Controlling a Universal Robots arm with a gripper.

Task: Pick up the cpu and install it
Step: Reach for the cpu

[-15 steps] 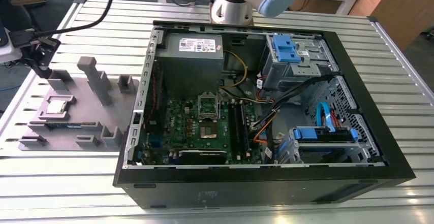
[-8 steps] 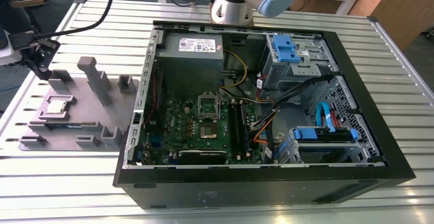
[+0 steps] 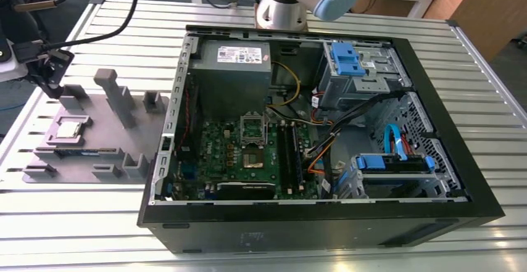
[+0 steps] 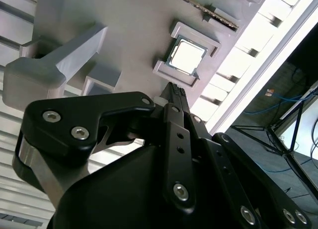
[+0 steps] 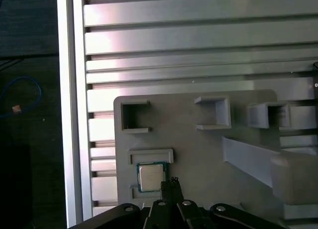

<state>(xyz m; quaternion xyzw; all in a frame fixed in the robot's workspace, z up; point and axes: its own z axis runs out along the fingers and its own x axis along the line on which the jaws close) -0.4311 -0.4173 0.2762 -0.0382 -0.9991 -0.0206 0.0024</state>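
The cpu (image 3: 71,129) is a small silver square lying flat in a framed recess of the grey fixture plate (image 3: 99,142), at the exterior view's left. Both wrist views show it from above, cpu (image 4: 188,56) and cpu (image 5: 151,176), with a thin dark rim around the metal top. My black gripper (image 3: 53,88) hangs over the plate's far end, above and clear of the chip. Its narrow fingertips (image 4: 175,93) are pressed together, shut on nothing, and the gripper (image 5: 171,183) ends just beside the chip's edge.
An open black computer case (image 3: 461,179) lies at the centre of the slatted aluminium table (image 3: 74,222), with the green motherboard and its socket (image 3: 252,132) inside. Grey posts and brackets (image 3: 115,96) rise from the fixture plate. The table edge (image 5: 69,114) runs close to the plate.
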